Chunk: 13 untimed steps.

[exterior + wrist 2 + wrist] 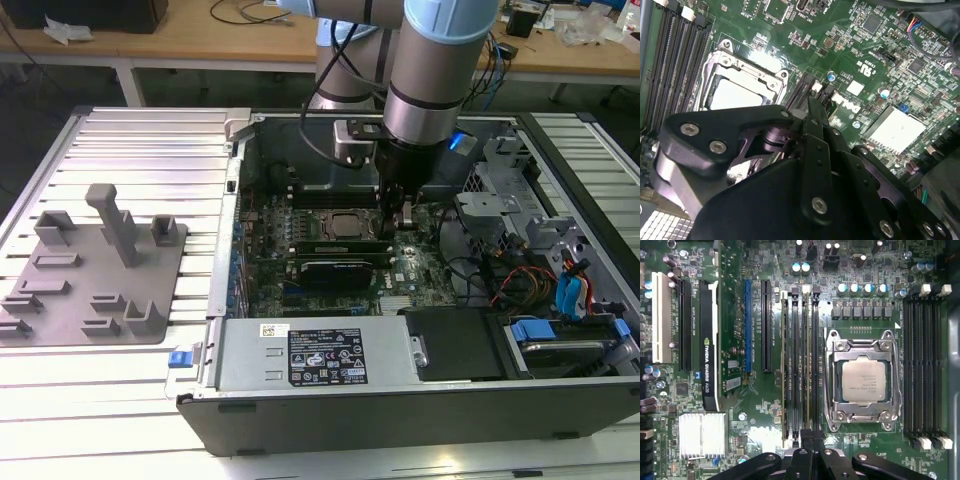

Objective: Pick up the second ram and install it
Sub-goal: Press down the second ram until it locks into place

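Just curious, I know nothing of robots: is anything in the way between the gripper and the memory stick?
Nothing visible: the gripper hangs directly over the memory stick, which stands in its slot beside the processor socket.

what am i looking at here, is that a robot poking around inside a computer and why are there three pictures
Yes. The exterior view shows a robot arm reaching down into an open computer case that lies on a slatted metal table. A grey holder tray sits on the table towards the exterior view's left.

The other two pictures come from cameras riding on the arm near its wrist, looking down at the green motherboard. In the first wrist view you see the processor socket, a black expansion card, and thin ram sticks standing in the long slots beside the socket.

The black gripper sits at one end of those sticks. Whether it holds one, I cannot tell.
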Each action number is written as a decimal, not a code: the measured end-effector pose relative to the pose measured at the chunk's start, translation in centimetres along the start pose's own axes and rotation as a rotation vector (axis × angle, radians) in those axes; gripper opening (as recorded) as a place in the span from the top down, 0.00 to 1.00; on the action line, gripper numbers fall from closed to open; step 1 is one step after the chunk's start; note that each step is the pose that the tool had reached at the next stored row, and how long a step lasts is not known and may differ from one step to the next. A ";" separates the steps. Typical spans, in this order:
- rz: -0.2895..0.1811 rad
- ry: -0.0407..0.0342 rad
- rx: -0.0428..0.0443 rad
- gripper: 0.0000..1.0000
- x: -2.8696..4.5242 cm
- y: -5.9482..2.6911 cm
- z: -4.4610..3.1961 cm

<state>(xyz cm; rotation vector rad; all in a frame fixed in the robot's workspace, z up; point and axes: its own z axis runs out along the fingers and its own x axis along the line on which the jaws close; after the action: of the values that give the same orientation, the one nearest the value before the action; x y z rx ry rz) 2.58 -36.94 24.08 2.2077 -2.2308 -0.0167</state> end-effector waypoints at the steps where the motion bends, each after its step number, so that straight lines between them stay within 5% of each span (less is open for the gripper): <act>1: 0.000 0.0003 0.0000 0.92 0.01 0.13 -0.01; 4: 0.000 0.0003 0.0028 0.92 0.03 2.48 0.02; 8: 0.000 0.0002 0.0039 0.92 0.04 4.05 0.06; 11: 0.000 0.0001 0.0060 0.92 0.08 6.93 0.14; 13: 0.000 0.0002 0.0064 0.92 0.09 7.82 0.18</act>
<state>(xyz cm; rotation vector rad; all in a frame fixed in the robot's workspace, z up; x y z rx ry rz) -5.25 -36.94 23.98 2.2109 -2.2340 -0.0093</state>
